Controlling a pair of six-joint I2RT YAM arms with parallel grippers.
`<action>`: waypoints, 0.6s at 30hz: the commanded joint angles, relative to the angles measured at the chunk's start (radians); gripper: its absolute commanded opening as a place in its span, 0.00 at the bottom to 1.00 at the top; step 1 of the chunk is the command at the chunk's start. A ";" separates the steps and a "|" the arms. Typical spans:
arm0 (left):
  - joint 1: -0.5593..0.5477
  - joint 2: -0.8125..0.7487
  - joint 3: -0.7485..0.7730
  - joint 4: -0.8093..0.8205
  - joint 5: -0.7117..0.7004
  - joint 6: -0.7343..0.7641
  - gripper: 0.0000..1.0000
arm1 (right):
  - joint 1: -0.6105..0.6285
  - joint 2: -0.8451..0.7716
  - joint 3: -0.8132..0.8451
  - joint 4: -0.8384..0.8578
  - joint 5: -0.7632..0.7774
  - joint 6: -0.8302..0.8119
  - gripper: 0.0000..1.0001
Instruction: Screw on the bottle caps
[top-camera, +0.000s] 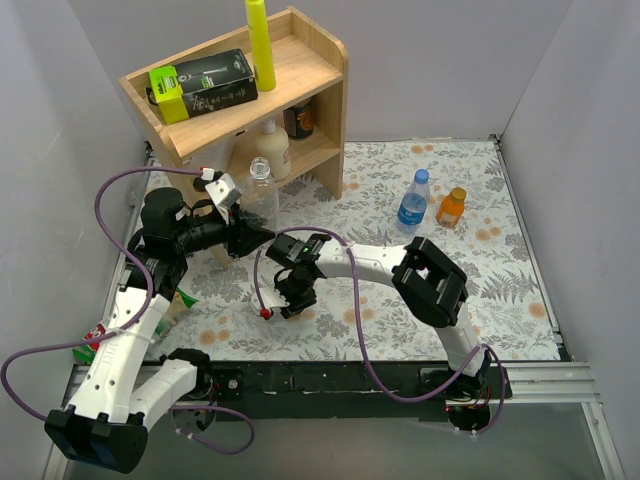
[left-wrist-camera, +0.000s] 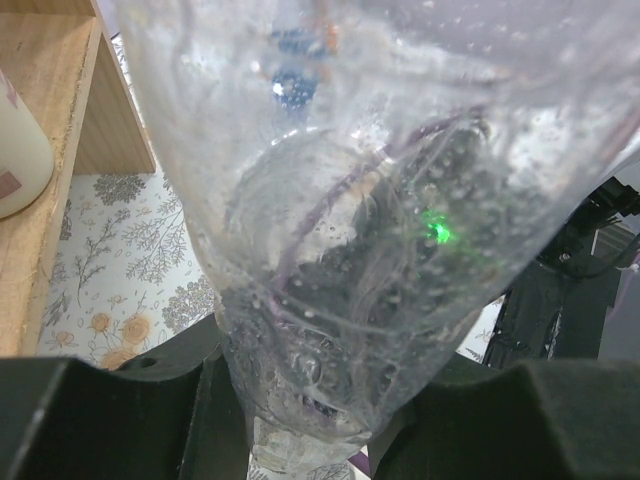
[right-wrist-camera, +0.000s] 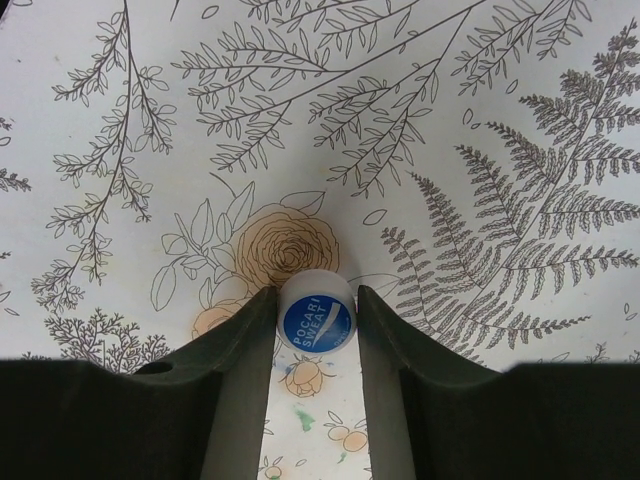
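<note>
My left gripper (top-camera: 243, 222) is shut on the clear unlabelled bottle (top-camera: 259, 192) and holds it upright just in front of the shelf. The bottle fills the left wrist view (left-wrist-camera: 340, 200) between the dark fingers (left-wrist-camera: 120, 410). My right gripper (top-camera: 289, 298) points down at the cloth in the middle. Its fingers (right-wrist-camera: 235, 350) close on the white cap with a blue top (right-wrist-camera: 317, 318), which sits low against the cloth. The blue-label bottle (top-camera: 412, 203) and the short orange bottle (top-camera: 451, 207) stand at the back right, each with a cap on.
A wooden shelf (top-camera: 318, 70) stands at the back left with a yellow tube (top-camera: 261, 45) and a green-black box (top-camera: 205, 85) on top, and a cream lotion bottle (top-camera: 272, 148) and a dark jar (top-camera: 298, 120) below. Grey walls enclose the floral cloth (top-camera: 500, 290).
</note>
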 joint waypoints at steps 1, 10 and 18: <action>0.006 0.003 -0.008 0.028 0.020 -0.003 0.01 | -0.001 -0.033 -0.024 0.001 0.038 0.005 0.43; 0.004 0.032 0.003 0.041 0.014 0.022 0.00 | -0.018 -0.045 -0.050 0.006 0.053 0.004 0.33; 0.004 0.087 0.044 0.074 -0.031 0.080 0.00 | -0.108 -0.150 -0.071 -0.113 -0.005 0.005 0.20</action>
